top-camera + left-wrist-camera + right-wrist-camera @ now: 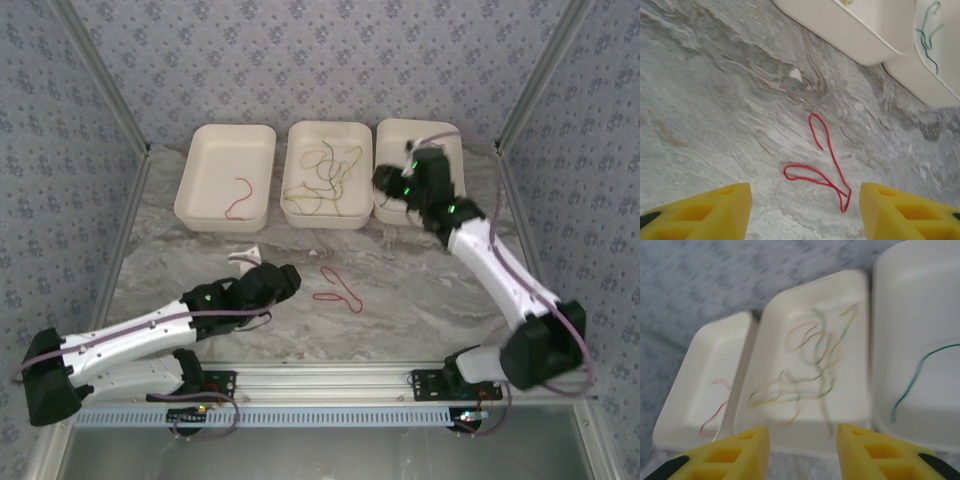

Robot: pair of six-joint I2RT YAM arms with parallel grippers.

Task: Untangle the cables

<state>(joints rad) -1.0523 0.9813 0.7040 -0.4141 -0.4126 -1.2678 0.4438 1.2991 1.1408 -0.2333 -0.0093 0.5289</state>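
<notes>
A loose red cable (338, 288) (825, 160) lies looped on the marble table. My left gripper (285, 280) (805, 212) hovers just left of it, open, with the cable between and ahead of its yellow fingers. A tangle of yellow-olive, green and reddish cables (322, 175) (810, 370) fills the middle tray. One red cable (238, 198) (715, 415) lies in the left tray. A green cable (915, 380) (927, 42) lies in the right tray. My right gripper (385, 180) (802, 452) hangs open and empty over the seam between the middle and right trays.
Three white trays stand in a row at the back: left (236, 128), middle (328, 125), right (400, 124). A small white scrap (245, 257) lies by the left gripper. A metal rail (330, 380) runs along the near edge. Patterned walls close in both sides.
</notes>
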